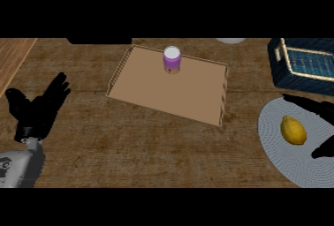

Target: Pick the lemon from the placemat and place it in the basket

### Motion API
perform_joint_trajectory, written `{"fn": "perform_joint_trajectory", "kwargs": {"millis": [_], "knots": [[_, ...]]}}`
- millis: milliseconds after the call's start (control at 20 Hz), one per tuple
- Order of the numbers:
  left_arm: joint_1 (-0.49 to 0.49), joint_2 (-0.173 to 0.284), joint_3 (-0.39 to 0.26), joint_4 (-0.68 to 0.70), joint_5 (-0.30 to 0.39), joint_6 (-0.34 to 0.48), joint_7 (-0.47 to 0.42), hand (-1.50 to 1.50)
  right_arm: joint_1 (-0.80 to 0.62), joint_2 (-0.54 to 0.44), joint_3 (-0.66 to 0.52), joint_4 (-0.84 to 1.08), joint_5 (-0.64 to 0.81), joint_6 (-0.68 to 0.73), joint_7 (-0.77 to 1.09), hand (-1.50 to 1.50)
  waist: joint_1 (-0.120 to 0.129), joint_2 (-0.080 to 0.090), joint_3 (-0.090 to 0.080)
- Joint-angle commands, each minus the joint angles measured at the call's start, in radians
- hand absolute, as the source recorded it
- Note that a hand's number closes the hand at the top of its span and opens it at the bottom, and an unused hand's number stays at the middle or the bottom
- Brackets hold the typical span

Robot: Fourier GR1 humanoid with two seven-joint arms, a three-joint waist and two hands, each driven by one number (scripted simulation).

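A yellow lemon [294, 129] lies on a round grey placemat [287, 159] at the right edge of the counter. My right hand [316, 107] comes in from the right edge, open, with straight fingers just above and right of the lemon and its thumb below it; nothing is gripped. A dark blue woven basket [305, 66] stands at the upper right, beyond the placemat. At the far left my left hand [39, 108] rests open with fingers pointing up.
A shallow wooden tray [163, 95] fills the counter's middle, with a purple bottle [172, 61] with a white cap standing at its far side. A white object [230, 40] shows at the top edge.
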Motion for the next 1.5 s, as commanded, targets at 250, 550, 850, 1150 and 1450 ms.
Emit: {"fn": "perform_joint_trajectory", "kwargs": {"millis": [250,550,850,1150,1450], "knots": [[-0.037,-0.026,0.037,0.084,-0.024,-0.035,-0.049,0.0,-0.012,0.06,-0.017,0.104,0.097,-0.068,-0.07,-1.5,0.0,0.002,0.0],[-0.005,-0.03,0.036,0.011,-0.016,-0.048,-0.004,0.0,0.031,0.1,0.042,0.031,0.19,-0.181,-0.053,1.5,-0.001,0.0,0.0],[0.028,-0.041,0.051,-0.041,-0.031,-0.05,0.002,0.0,-0.026,0.112,0.001,0.137,0.237,-0.193,-0.113,1.5,0.004,0.0,0.0],[0.035,-0.054,0.065,0.029,-0.053,-0.039,-0.052,0.0,0.106,0.207,0.029,-0.176,0.221,-0.131,0.168,1.5,-0.028,-0.01,-0.003],[0.049,-0.021,0.089,-0.006,-0.055,-0.021,-0.007,0.0,0.184,0.357,0.054,-0.407,0.217,-0.085,0.507,1.5,-0.067,-0.03,-0.008]]}}
